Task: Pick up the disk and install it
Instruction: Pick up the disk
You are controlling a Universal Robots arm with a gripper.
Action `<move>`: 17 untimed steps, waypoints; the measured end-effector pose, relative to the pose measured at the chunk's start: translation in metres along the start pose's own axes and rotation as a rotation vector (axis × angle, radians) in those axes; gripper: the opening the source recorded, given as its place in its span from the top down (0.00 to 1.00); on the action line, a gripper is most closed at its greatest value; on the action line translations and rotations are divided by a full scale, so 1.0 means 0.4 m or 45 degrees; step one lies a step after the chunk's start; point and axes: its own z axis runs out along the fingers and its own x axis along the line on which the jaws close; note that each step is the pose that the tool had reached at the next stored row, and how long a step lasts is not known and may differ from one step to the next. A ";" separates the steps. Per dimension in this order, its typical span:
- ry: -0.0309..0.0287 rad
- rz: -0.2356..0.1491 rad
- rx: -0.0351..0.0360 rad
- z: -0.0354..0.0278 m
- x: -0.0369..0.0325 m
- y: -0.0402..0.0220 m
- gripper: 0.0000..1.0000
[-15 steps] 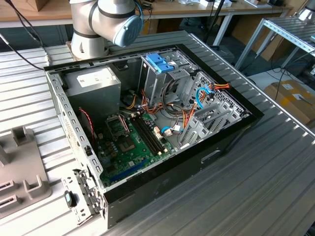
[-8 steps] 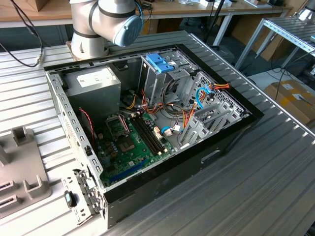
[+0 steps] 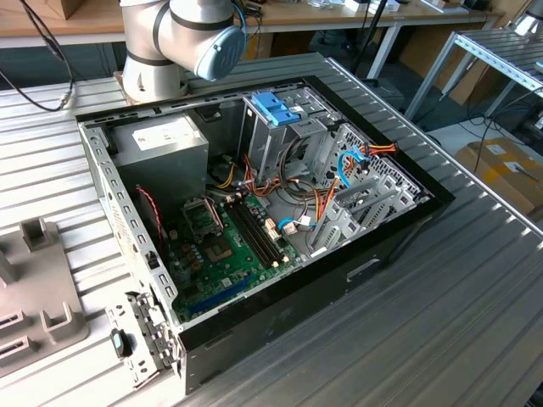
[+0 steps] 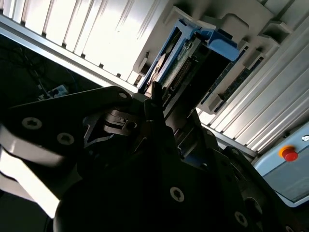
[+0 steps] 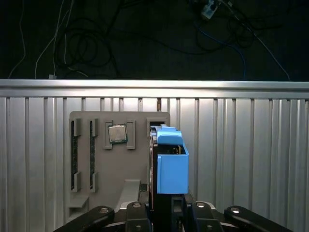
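**Spotter:** Blue plastic is your landmark. The disk (image 4: 171,65) is held on edge, well above the grey tray (image 5: 96,193), with a blue bracket (image 5: 172,166) clipped along it. Where is your gripper (image 5: 169,212)?

**Operator's aide:** Right at the disk, lined up with its thin edge in both wrist views. It is clamped on the disk.

**Spotter:** Then treat the grasp as made. I judge you are past the pick-up step. Keep the gripper centred on the metal body, not on the bracket alone, which may flex. Stay clear of the slot, so the disk can move away without knocking against the slot walls.

**Operator's aide:** What sits on the tray?

**Spotter:** 2 memory sticks (image 5: 75,154) stand in slots well apart from the disk. 1 processor chip (image 5: 116,133) lies beside them. Mind that chip, because a sideways swing could knock it.

**Operator's aide:** And further off?

**Spotter:** The tray sits at the exterior view's left on the ribbed metal table (image 3: 475,280). The open computer case (image 3: 399,229) lies toward the exterior view's right of it. At the case's far side stand a metal cage with a blue top (image 3: 276,108) and a grey power box (image 3: 161,140). Loose cables (image 3: 327,199) hang just beside the cage. In my judgement, you could snag anything carried in there on them.
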 end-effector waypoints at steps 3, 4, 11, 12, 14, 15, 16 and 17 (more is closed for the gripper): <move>0.0002 0.000 -0.0003 -0.001 0.000 0.000 0.65; 0.0001 0.000 -0.0003 -0.001 0.000 0.000 0.65; 0.0002 0.000 -0.0003 -0.002 0.000 0.000 0.65; 0.0002 0.000 -0.0003 -0.002 0.000 0.000 0.65; 0.0004 0.000 -0.0007 -0.007 0.000 0.000 0.65; 0.0002 0.000 -0.0004 -0.010 0.000 0.000 0.65; 0.0001 0.000 -0.0003 -0.016 0.000 0.000 0.65; -0.0001 0.000 -0.0002 -0.020 0.000 0.000 0.65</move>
